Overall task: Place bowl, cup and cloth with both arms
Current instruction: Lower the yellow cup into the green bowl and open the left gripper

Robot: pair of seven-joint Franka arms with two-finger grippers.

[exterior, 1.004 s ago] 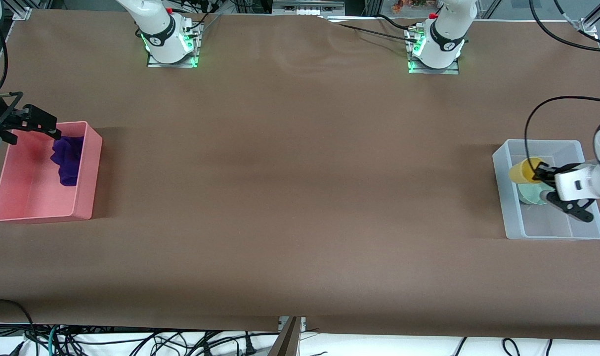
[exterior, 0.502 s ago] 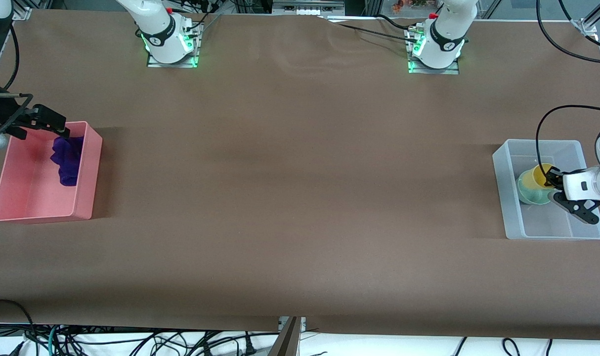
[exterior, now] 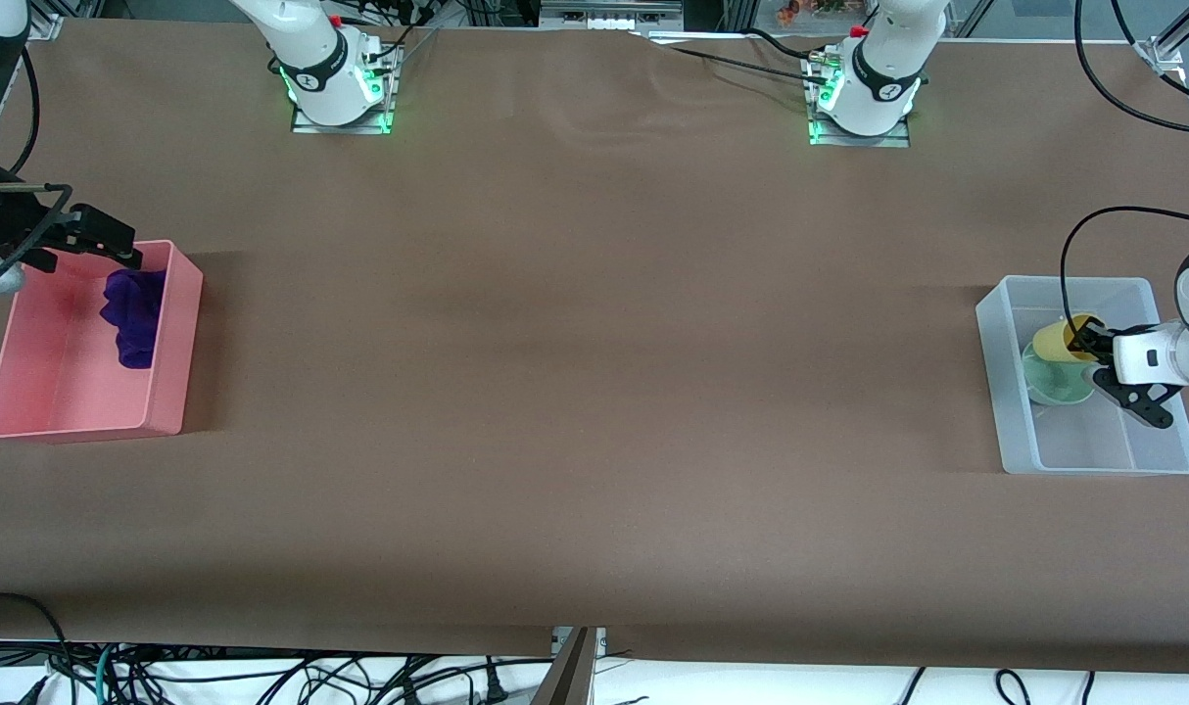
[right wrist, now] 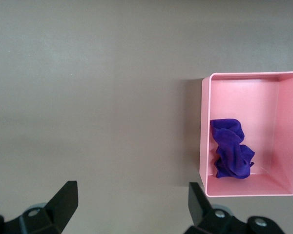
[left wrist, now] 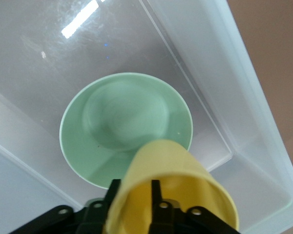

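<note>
My left gripper (exterior: 1086,345) is opening around the wall of the yellow cup (exterior: 1053,342), one finger inside and one outside. It is letting go of the cup, tilted at the mint-green bowl (exterior: 1049,385), which sits in the clear bin (exterior: 992,345). The left wrist view shows the cup (left wrist: 178,178) in my left gripper (left wrist: 135,187) over the bowl's (left wrist: 119,126) rim. The purple cloth (exterior: 134,315) lies bunched in the pink bin (exterior: 175,343). My right gripper (exterior: 122,251) is open and empty above that bin's corner. The right wrist view shows the cloth (right wrist: 230,150) in the bin (right wrist: 205,126), off to one side of my right gripper (right wrist: 132,191).
The two bins stand at the two ends of the brown table (exterior: 594,372), the pink one at the right arm's end and the clear one at the left arm's end. Both arm bases stand along the edge farthest from the front camera. Cables hang past the nearest edge.
My left gripper lowered the cup to the bowl and is now letting go of it. My right gripper shifted a little sideways above the pink bin; the cloth has not moved.
</note>
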